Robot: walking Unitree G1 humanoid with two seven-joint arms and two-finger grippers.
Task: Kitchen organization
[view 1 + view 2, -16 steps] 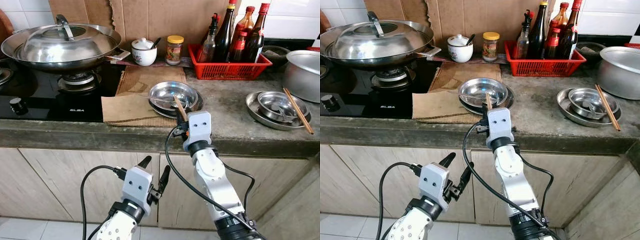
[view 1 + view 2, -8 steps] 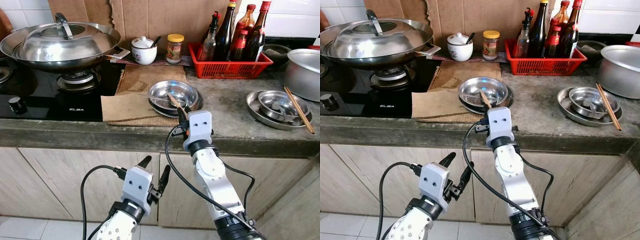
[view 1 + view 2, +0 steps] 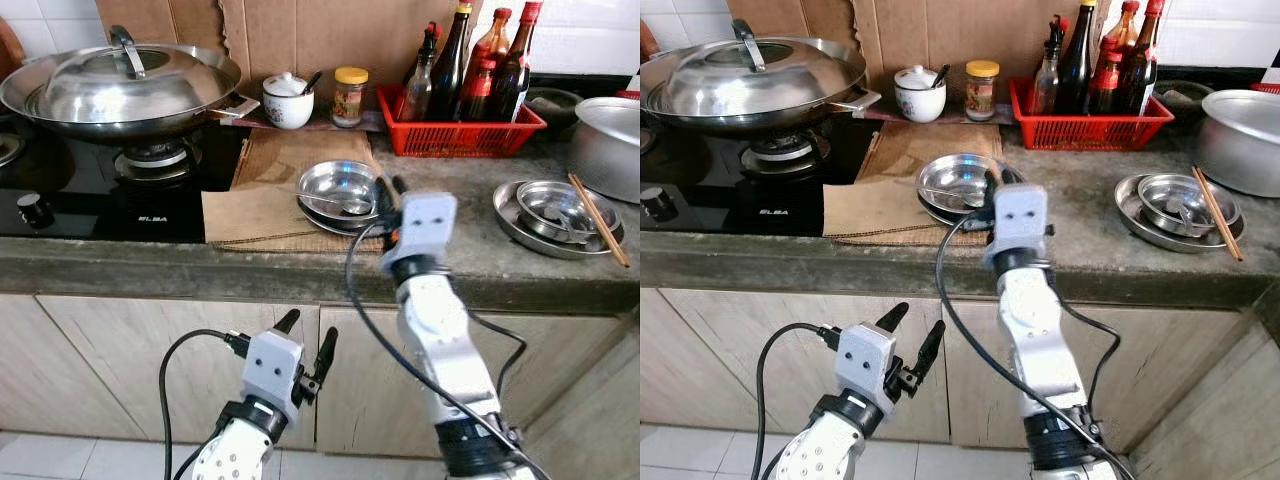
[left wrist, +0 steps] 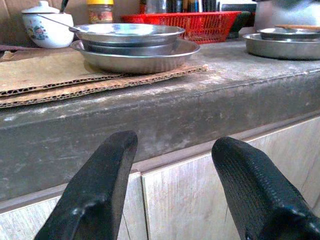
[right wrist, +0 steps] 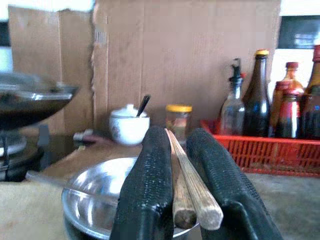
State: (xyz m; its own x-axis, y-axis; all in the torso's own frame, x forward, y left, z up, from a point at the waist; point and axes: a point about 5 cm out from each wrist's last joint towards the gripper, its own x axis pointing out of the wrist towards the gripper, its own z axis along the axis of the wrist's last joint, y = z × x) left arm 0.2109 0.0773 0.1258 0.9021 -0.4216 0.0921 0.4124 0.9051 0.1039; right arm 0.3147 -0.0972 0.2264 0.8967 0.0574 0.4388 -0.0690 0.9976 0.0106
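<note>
Your right gripper [image 5: 180, 180] is clamped on a pair of chopsticks [image 5: 192, 192] above the steel bowl [image 3: 338, 188] near the counter's [image 3: 450, 250] front edge. Next, probably carry them to their destination. Left gripper [image 4: 172, 195], spread and holding nothing, hangs below.

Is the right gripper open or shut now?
Shut on the chopsticks: the right gripper clamps the pair between its black fingers, above the steel bowl.

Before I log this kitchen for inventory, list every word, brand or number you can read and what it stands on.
"ELBA": white lettering on the front edge of the black stove.
Bottle labels in the red basket: too small to read.
Yellow-lidded jar label: blurred, unreadable.
White ceramic pot: a pattern, no legible text.
</note>
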